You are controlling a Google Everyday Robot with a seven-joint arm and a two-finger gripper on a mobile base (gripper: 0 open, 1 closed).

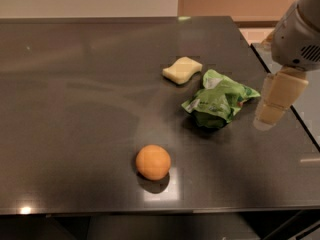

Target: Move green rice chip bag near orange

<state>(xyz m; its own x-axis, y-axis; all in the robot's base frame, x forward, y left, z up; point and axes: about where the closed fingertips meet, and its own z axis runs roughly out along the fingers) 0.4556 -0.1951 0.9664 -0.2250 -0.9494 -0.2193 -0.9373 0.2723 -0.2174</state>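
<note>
The green rice chip bag [218, 102] lies crumpled on the dark table, right of centre. The orange [153, 162] sits on the table nearer the front, to the bag's lower left and well apart from it. My gripper [267, 118] hangs from the grey arm at the right edge of the view. It points down, just right of the bag and close to the table's right edge, and touches nothing that I can see.
A pale yellow sponge [182, 70] lies just behind and left of the bag. The dark glossy table [75, 109] stretches left. Its right edge [295, 114] runs just beyond the gripper, with another surface further right.
</note>
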